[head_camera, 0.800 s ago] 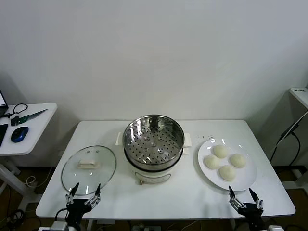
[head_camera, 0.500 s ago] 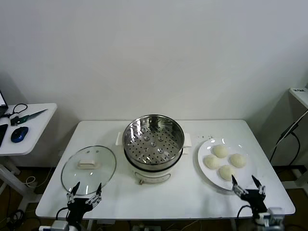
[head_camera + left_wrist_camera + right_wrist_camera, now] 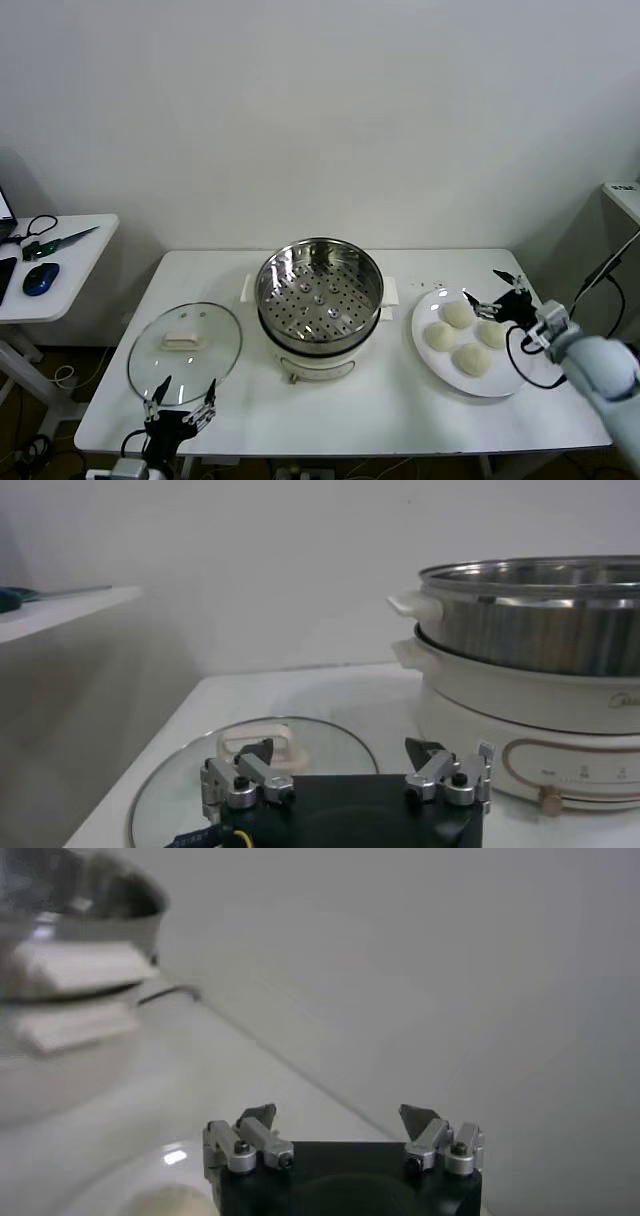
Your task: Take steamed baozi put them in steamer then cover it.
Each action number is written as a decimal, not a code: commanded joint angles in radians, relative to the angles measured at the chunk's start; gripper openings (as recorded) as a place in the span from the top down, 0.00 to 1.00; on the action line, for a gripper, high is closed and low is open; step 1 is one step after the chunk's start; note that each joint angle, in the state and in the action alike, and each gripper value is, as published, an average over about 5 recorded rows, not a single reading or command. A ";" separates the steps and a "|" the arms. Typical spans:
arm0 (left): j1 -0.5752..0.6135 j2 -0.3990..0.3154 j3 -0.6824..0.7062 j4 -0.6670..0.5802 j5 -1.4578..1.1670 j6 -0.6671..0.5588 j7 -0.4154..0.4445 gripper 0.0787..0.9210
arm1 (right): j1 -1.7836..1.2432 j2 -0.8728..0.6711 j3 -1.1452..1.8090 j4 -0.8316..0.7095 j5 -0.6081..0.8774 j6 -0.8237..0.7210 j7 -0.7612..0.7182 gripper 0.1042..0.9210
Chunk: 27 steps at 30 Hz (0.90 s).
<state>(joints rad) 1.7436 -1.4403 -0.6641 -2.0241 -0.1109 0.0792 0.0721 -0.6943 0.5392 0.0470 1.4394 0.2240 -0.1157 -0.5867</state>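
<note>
The steamer [image 3: 319, 288] is a shiny perforated basket on a cream-white pot in the middle of the table, open and empty. Four off-white baozi [image 3: 458, 314] lie on a white plate [image 3: 505, 380] to its right. The glass cover [image 3: 185, 350] with a cream handle lies flat on the table to the steamer's left. My right gripper [image 3: 487, 290] is open and empty, hovering over the plate's far side near the farthest baozi. In the right wrist view the gripper [image 3: 340, 1118] is open, with a baozi [image 3: 170, 1200] below it. My left gripper [image 3: 180, 408] is open and empty at the table's near edge, by the cover [image 3: 250, 770].
A side table [image 3: 60, 265] at the far left holds a mouse and cables. A white stand [image 3: 625, 195] is at the far right. The wall is close behind the table. The steamer [image 3: 540, 610] rises beside the left gripper [image 3: 345, 755].
My right gripper has risen from the table's near edge and moved away from me over the plate, now above the baozi. The left gripper has barely moved.
</note>
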 commanded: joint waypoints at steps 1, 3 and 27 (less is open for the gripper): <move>-0.001 -0.008 0.001 0.005 0.012 -0.004 0.002 0.12 | 0.779 -0.133 -0.748 -0.310 -0.183 0.175 -0.525 0.12; -0.001 -0.009 0.002 0.007 0.014 -0.005 0.002 0.12 | 0.906 -0.098 -0.899 -0.349 -0.187 0.187 -0.563 0.12; -0.001 -0.015 0.001 0.049 0.036 -0.032 0.004 0.12 | 0.890 0.323 -1.125 -0.636 -0.084 0.062 -0.517 0.12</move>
<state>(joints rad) 1.7421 -1.4535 -0.6674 -1.9866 -0.0854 0.0534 0.0768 0.2144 0.7478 -1.0278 0.9136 0.1452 -0.0384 -1.0862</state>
